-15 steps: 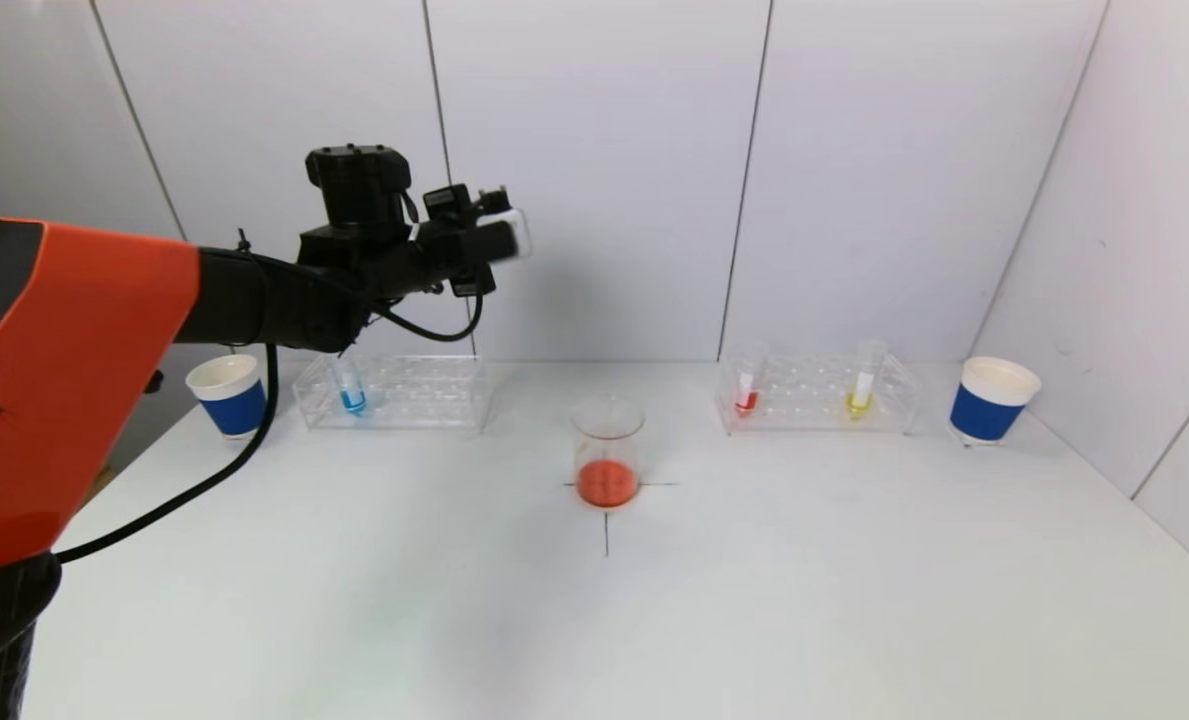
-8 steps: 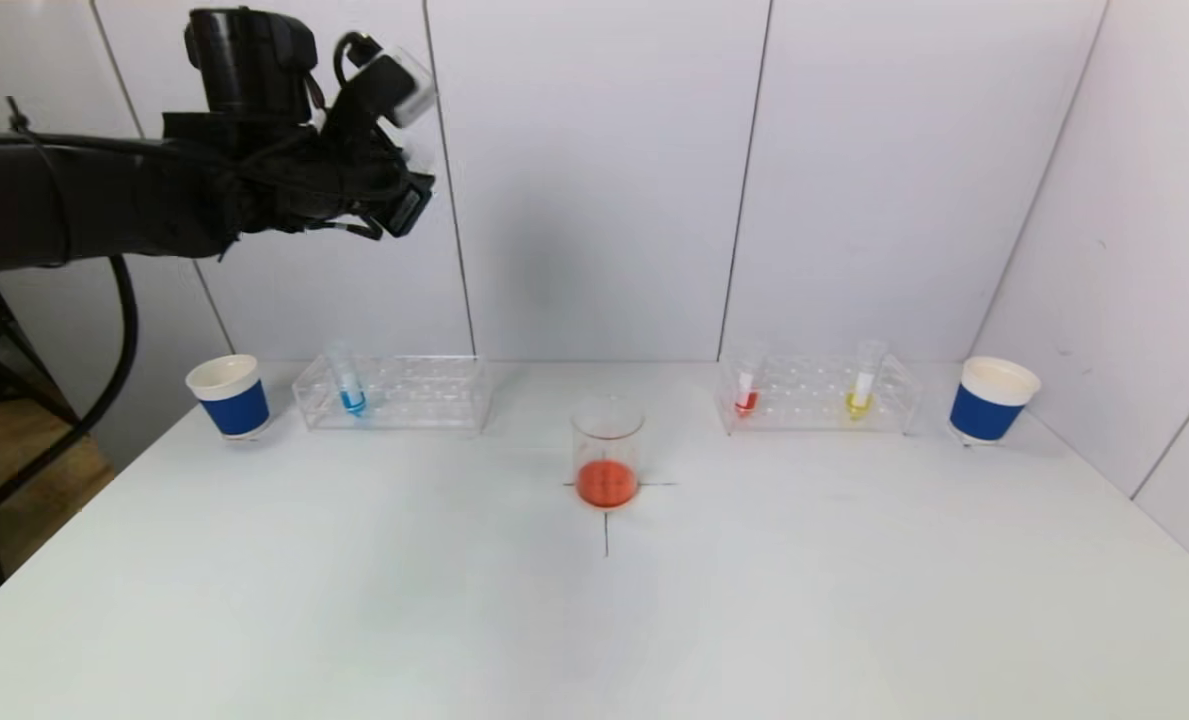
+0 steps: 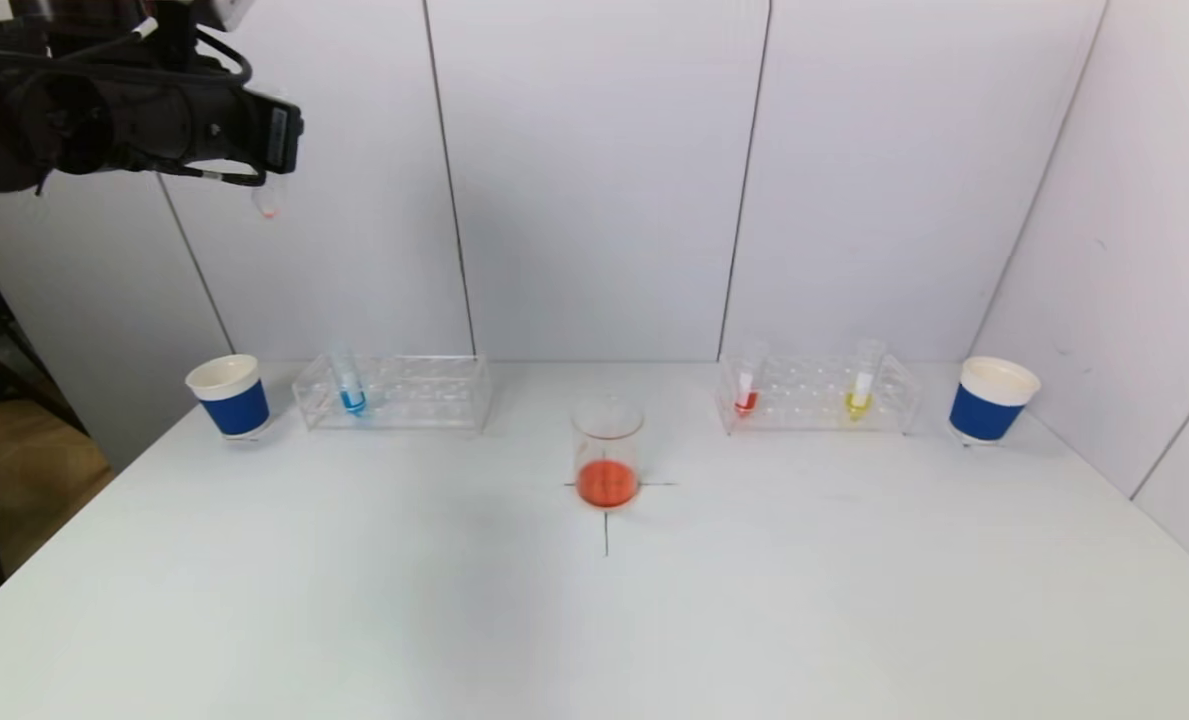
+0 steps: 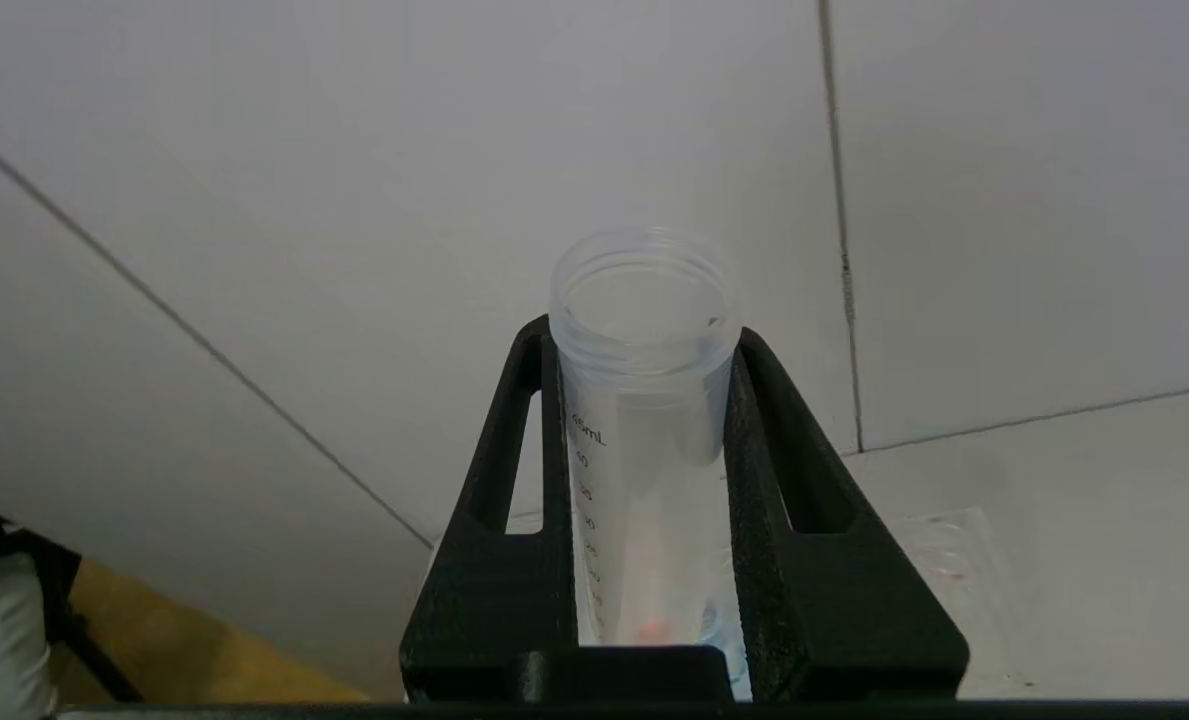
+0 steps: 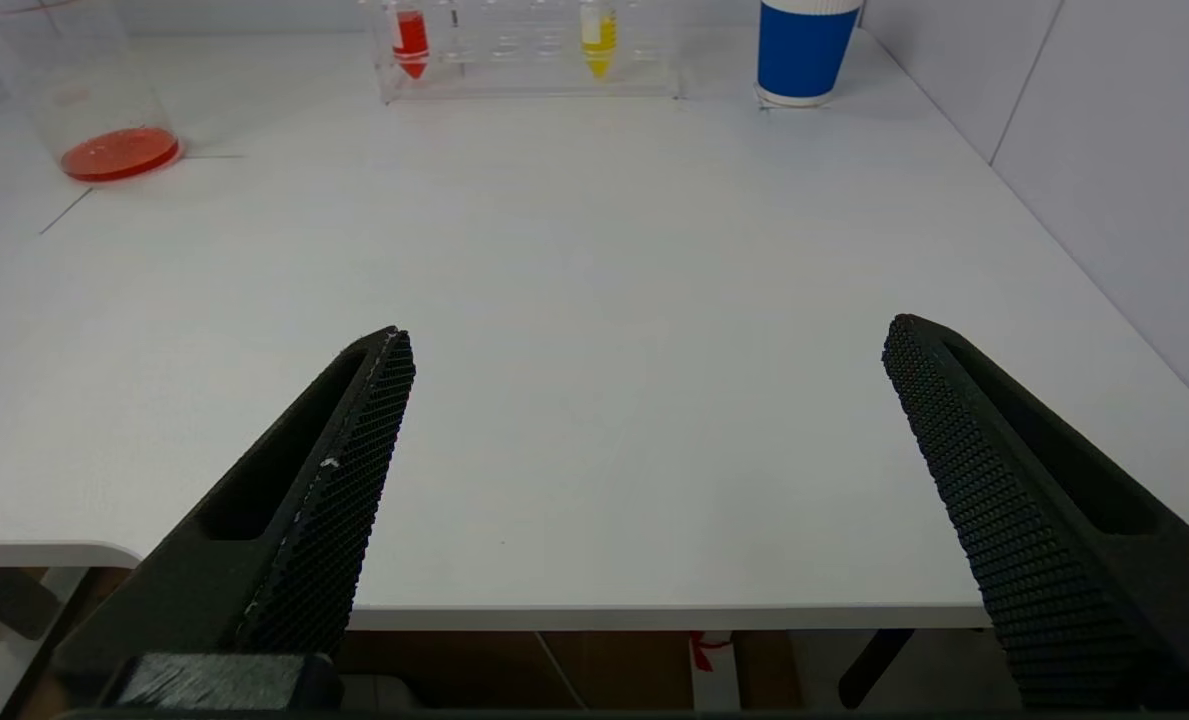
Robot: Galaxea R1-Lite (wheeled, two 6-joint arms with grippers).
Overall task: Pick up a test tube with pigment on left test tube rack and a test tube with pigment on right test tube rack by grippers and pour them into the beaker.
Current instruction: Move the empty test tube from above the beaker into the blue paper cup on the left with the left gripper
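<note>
We see our left claw (image 3: 272, 190) raised high at the far left, well above the tabletop (image 3: 594, 600), pinching a clear test tube (image 4: 644, 420) between its fingers (image 4: 514, 560); the tube is almost empty, with only a trace of orange at its tip, which hangs just under the claw in the head view. Our right claw (image 5: 644, 450) hovers spread wide and holding nothing at the near edge of the tabletop. The beaker (image 3: 607, 453) stands at the centre on a cross mark with orange liquid in its bottom. On the far left, the left rack (image 3: 394, 392) holds 1 tube with blue pigment (image 3: 350, 385); on the far right, the right rack (image 3: 816, 393) holds a red tube (image 3: 747, 385) and a yellow tube (image 3: 863, 385). A blue-banded paper cup (image 3: 229, 395) stands left of the left rack, and another cup (image 3: 992, 399) right of the right rack
</note>
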